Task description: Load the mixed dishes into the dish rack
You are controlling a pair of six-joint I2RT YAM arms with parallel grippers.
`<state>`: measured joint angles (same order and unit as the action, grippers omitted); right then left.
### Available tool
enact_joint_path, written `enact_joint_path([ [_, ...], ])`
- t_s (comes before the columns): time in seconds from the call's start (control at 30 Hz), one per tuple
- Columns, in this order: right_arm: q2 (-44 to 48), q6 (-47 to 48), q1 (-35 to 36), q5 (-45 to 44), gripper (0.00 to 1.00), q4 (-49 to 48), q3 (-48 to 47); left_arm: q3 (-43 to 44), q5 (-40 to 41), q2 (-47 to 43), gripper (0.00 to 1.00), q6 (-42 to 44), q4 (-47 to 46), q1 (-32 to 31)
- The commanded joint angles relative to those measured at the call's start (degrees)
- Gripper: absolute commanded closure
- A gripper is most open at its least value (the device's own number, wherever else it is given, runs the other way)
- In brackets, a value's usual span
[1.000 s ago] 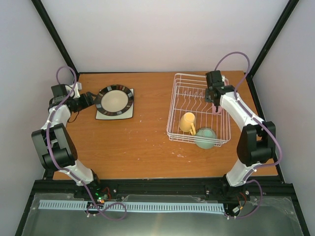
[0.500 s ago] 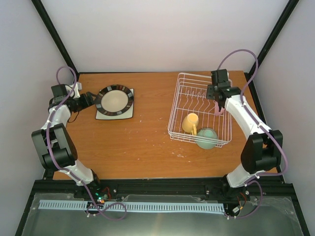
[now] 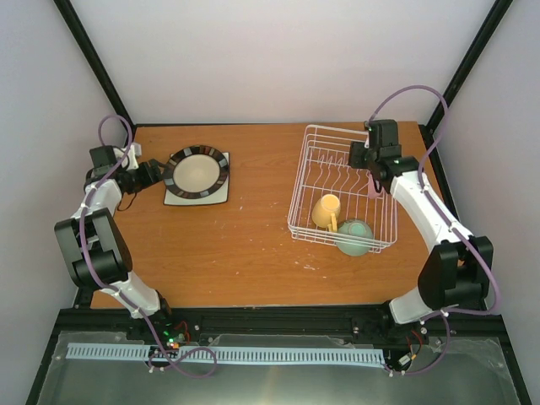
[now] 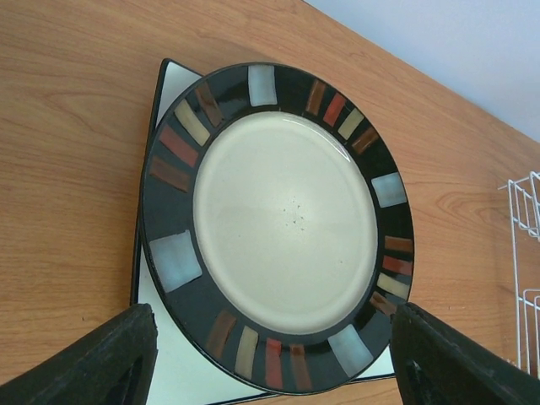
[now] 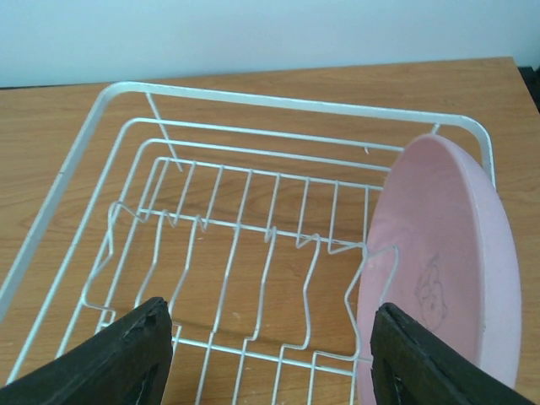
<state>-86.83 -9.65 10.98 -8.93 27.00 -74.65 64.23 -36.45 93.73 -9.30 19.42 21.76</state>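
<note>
The black-rimmed round plate [image 3: 196,171] [image 4: 283,224] lies on the white square plate [image 3: 192,199] [image 4: 169,371] at the table's back left. My left gripper [image 3: 159,174] [image 4: 274,367] is open and raised, its fingers above and beside the round plate. The white wire dish rack [image 3: 301,181] [image 5: 135,110] holds the pale yellow mug [image 3: 325,210], and the pink plate [image 3: 374,183] [image 5: 439,253] stands on edge in its right dividers. The mint-green bowl [image 3: 354,237] sits at the rack's near right corner. My right gripper [image 3: 360,159] [image 5: 270,359] hangs open over the rack, empty, left of the pink plate.
Black frame posts rise at the table's back corners, close behind each arm. The rack's edge [image 4: 527,270] shows at the right of the left wrist view. Bare wooden tabletop [image 3: 245,236] lies between the stacked plates and the rack.
My right gripper has opened and drawn up and back from the pink plate, which now stands alone in the rack. The left arm has stayed put.
</note>
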Motion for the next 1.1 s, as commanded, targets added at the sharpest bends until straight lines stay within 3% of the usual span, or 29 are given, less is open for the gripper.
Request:
enact_joint_path([
  [0.0,4.90,0.97,-0.35,4.98,0.36,-5.42,2.15,0.95,-1.49,1.86,0.25,1.86,1.25,0.24],
  [0.2,8.02,1.32,-0.35,7.54,0.36,-6.25,1.44,2.39,-2.58,6.34,0.36,2.58,2.98,0.25],
  [0.8,10.26,2.00,-0.27,10.07,0.36,-6.17,0.91,7.91,-0.73,15.31,0.37,1.24,0.98,0.22],
  [1.07,10.11,1.65,-0.26,10.94,0.36,-6.79,0.87,12.77,-1.98,20.21,0.45,0.39,0.69,0.24],
])
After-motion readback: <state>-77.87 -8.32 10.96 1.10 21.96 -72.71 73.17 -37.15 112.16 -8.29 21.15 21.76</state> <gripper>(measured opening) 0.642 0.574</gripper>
